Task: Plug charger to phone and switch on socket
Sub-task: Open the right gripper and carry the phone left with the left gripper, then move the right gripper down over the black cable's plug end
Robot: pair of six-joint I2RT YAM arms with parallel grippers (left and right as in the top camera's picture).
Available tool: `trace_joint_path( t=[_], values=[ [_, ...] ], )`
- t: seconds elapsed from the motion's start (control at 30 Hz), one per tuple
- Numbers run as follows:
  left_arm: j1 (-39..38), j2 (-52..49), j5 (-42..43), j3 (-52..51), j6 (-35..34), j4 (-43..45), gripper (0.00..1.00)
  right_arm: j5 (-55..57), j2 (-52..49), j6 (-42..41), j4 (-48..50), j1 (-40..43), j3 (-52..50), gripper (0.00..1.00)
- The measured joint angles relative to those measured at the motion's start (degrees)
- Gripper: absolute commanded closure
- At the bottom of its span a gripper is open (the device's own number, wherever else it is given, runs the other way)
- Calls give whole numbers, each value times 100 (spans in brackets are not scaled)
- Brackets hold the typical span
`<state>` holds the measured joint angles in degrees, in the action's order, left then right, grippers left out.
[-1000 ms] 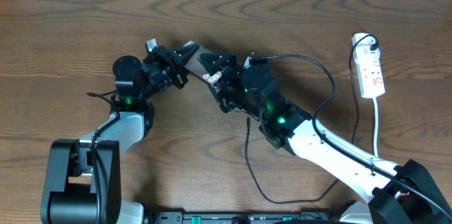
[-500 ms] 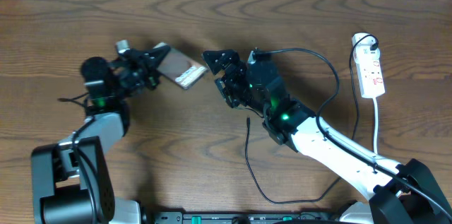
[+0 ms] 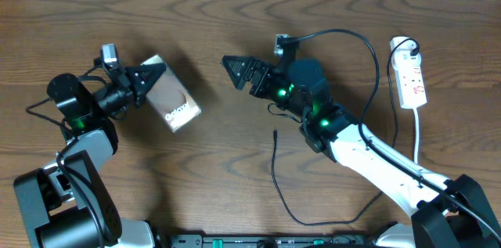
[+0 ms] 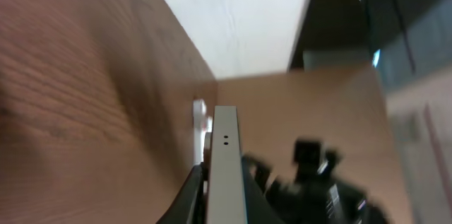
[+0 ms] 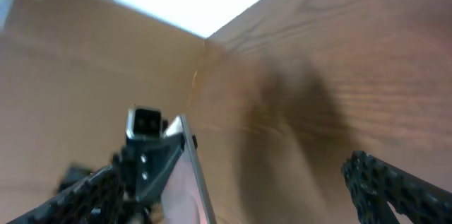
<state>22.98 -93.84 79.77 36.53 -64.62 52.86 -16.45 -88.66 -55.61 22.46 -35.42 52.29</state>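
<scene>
Phone [image 3: 174, 101] mid-left of frame, upper end clamped betw. left fingers [image 3: 141, 80]. Right fingers [image 3: 237, 68] at center, wide open, empty. Charger [image 3: 274, 162] on bench [image 3: 235, 13] below them; socket [image 3: 412, 80] far right.

I count one phone [image 3: 174, 101], one charger cable [image 3: 273, 166], one white socket strip [image 3: 410, 76], two arms' ends, left pincer [image 3: 143, 77] and right pincer [image 3: 233, 73], and one wooden surface [image 3: 78, 13].
</scene>
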Motion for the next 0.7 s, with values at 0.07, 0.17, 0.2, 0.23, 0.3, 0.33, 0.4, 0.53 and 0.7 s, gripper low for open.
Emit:
trace_joint_path(
  t=[0.07, 0.17, 0.2, 0.23, 0.3, 0.33, 0.4, 0.53, 0.7],
  values=[
    [0, 0, 256, 0, 385, 2, 92, -455, 0, 529, -199, 136, 35, 1],
    [2, 0, 566, 0, 909, 2, 92, -1025, -2, 1169, -1027, 411, 251, 1],
    [0, 0, 621, 0, 1025, 0, 92, -1207, -2, 1397, -1412, 516, 372, 1],
    [0, 0, 675, 0, 1123, 0, 93, -1340, -4, 1582, -1847, 610, 535, 1],
    [2, 0, 750, 0, 1305, 0, 92, -1541, -9, 2037, -2796, 765, 879, 1],
    [0, 0, 767, 0, 1386, 0, 92, -1620, -11, 2271, -3379, 833, 1130, 1],
    [2, 0, 813, 0, 1497, 0, 93, -1694, -11, 2673, -4186, 885, 1482, 1],
    [2, -2, 861, 0, 1606, 0, 92, -1565, -11, 3202, -5740, 942, 2273, 1],
    [2, -2, 868, 0, 1670, 2, 92, -964, -11, 3239, -6802, 970, 2719, 16]
  ],
)
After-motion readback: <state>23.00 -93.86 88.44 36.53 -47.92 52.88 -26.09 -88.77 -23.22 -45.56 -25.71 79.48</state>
